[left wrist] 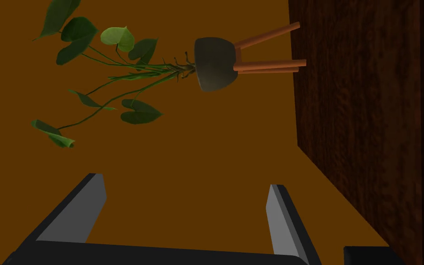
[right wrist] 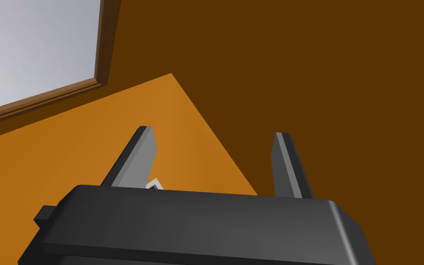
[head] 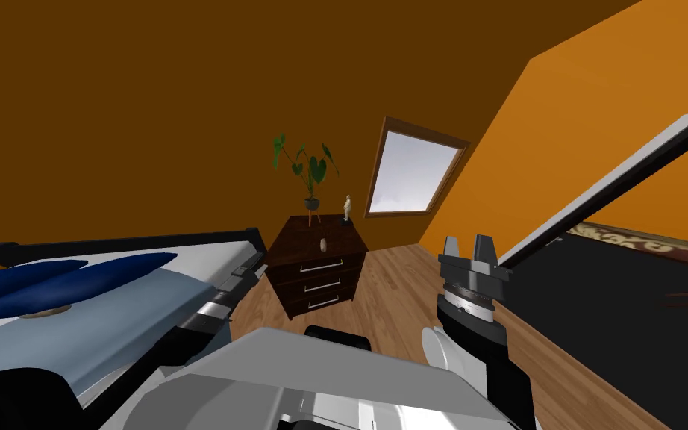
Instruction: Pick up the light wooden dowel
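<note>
Pale rounded dowel point(head: 323, 244) lay on dark woodgrain dresser point(head: 299, 240), potted plant point(head: 311, 202) behind. Left pincer point(left wrist: 186, 202) and right pincer point(right wrist: 213, 161) stood spread, empty.

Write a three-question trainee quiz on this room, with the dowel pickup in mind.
1. True or false: the dowel sits on top of the dresser.
2. Multiple choice: the right gripper is A) open, B) shut on the dowel, C) shut and empty.
3. Fill in: on the dresser near the potted plant stands a small white ____.
Key: 1 true; 2 A; 3 figurine.
</note>
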